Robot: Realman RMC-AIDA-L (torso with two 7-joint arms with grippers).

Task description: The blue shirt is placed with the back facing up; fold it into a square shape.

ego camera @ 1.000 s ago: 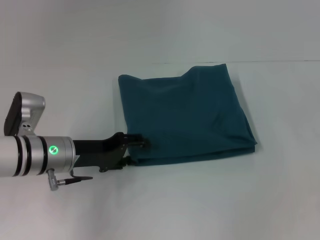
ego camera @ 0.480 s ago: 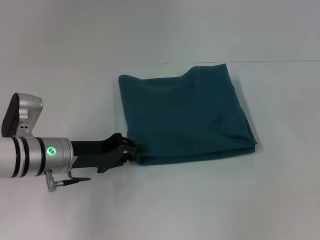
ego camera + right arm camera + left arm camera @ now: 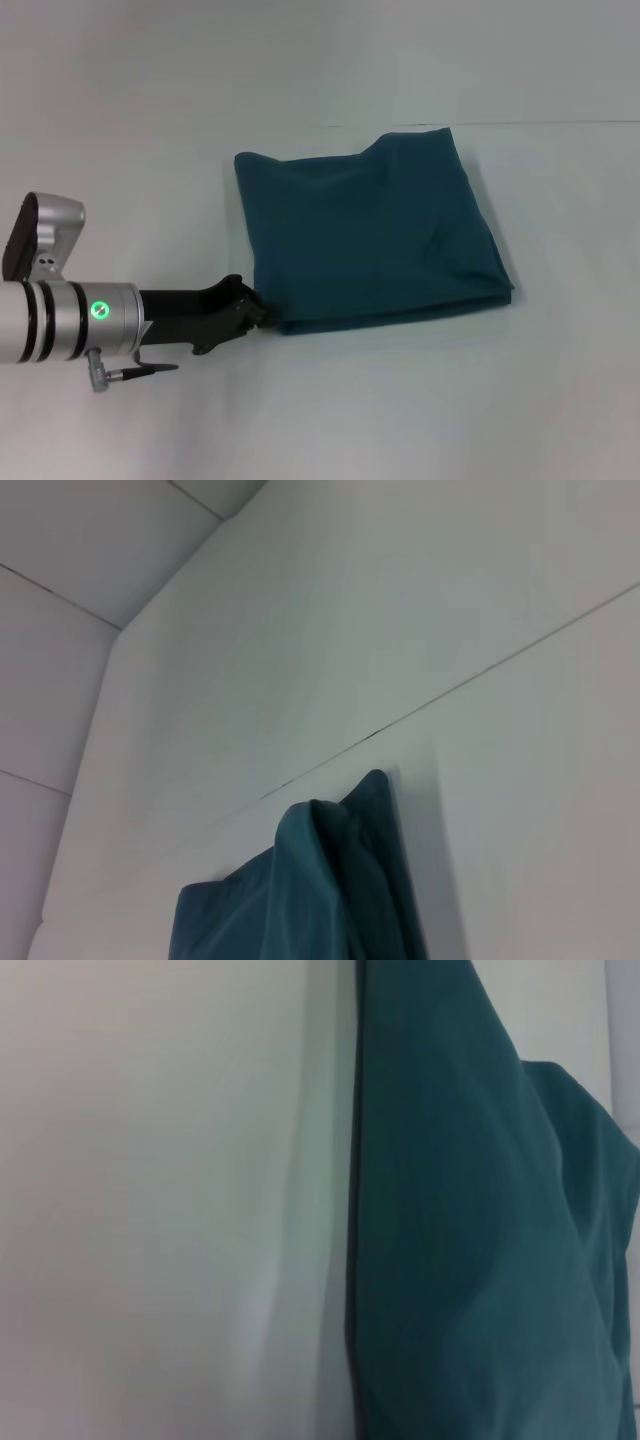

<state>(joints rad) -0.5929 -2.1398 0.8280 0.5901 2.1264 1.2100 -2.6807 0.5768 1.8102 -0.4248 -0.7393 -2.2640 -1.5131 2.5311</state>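
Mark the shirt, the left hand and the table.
shirt point(image 3: 370, 235), head view, middle of the folded cloth.
left hand point(image 3: 262, 311), head view, fingertips by the shirt's near-left corner.
table point(image 3: 420, 400), head view, bare surface.

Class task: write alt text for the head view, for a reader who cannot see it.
A blue shirt lies folded into a rough square on a pale table. The left gripper sits low at the shirt's near left corner, on an arm reaching in from the left. The right arm is out of view.

Folded dark teal-blue cotton shirt lies flat on pale desk, right of centre. Left gripper sits just beside shirt's near-left corner, arm reaching in from left.
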